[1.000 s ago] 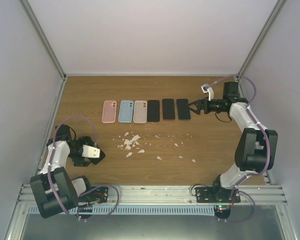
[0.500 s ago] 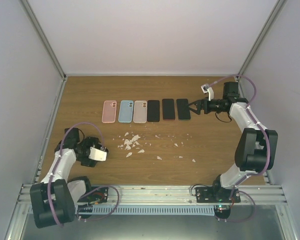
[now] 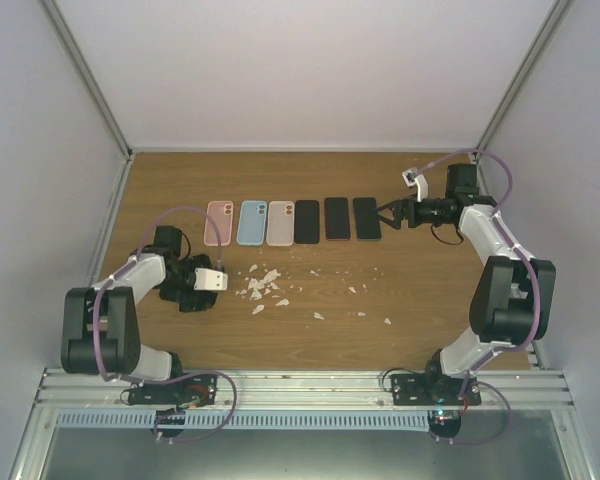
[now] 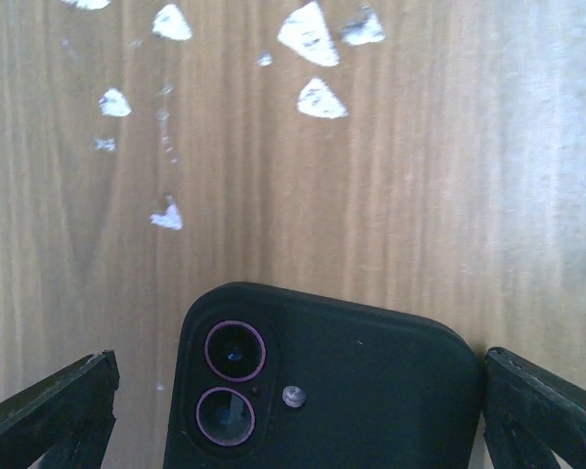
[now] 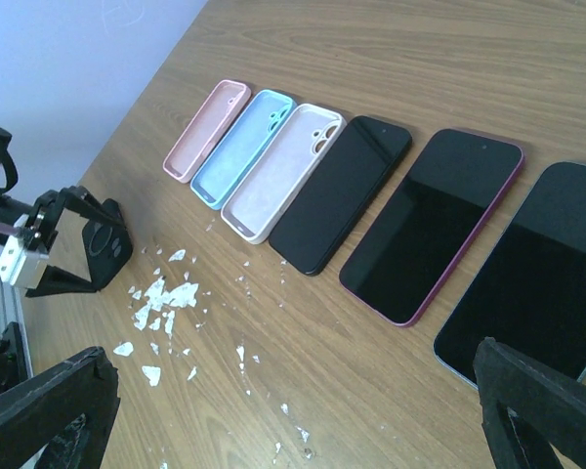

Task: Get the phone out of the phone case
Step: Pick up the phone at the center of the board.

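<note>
The left gripper (image 4: pixel 298 363) had its jaws spread wide on either side of the black cased phone (image 4: pixel 352 391), whose camera side faced the wrist view, near white scraps (image 4: pixel 308 34) on the wooden table (image 4: pixel 420 195). The right gripper (image 3: pixel 384 215), also spread wide and empty, sat just beside the rightmost phone (image 3: pixel 367 218) in the row.

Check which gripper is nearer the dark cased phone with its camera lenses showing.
Left. The left gripper, open, straddles the dark cased phone; the right gripper is across the table, beside the rightmost phone.
</note>
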Robot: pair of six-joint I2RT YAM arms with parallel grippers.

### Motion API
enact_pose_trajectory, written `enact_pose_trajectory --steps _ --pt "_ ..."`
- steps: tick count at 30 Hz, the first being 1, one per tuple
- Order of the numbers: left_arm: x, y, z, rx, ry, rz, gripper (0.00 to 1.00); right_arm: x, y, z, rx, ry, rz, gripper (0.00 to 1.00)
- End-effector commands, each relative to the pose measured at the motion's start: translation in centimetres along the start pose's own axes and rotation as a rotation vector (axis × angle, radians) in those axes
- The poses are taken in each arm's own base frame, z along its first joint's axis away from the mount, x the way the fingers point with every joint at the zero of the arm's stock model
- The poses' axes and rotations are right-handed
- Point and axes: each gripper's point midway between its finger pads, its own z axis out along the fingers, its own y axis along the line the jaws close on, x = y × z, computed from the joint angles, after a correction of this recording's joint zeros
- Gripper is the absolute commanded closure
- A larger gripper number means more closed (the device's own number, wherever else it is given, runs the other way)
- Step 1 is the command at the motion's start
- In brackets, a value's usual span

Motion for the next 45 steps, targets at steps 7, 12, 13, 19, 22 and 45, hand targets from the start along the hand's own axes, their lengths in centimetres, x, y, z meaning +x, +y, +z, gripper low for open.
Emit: enact_pose_trajectory --steps 7,12,13,19,22,45 --pt "3.3 3.7 -1.1 0.011 0.115 -0.064 0.01 -0.1 0.1 -0.6 0.014 -0.008 -0.027 0.00" --pt "5.4 3.4 -1.5 0.114 0.121 -0.163 0.01 0.0 0.2 -0.6 0.013 -0.007 -0.028 0.00" --pt "5.9 3.4 -1.5 0.127 0.127 -0.180 0.01 0.0 0.3 -0.6 0.012 -0.008 -0.030 0.01" --pt "8.0 3.3 -1.3 0.114 0.194 -0.181 0.01 -0.3 0.4 -0.8 0.018 -0.015 -0.040 0.00" --pt "8.9 2.7 -1.0 0.114 0.229 -0.158 0.02 -0.5 0.6 -0.9 0.021 -0.019 -0.047 0.00" --pt "-5.0 6.2 -6.1 -0.004 -0.210 -0.220 0.42 -9.5 4.5 -4.3 -0.003 -0.256 -0.237 0.01"
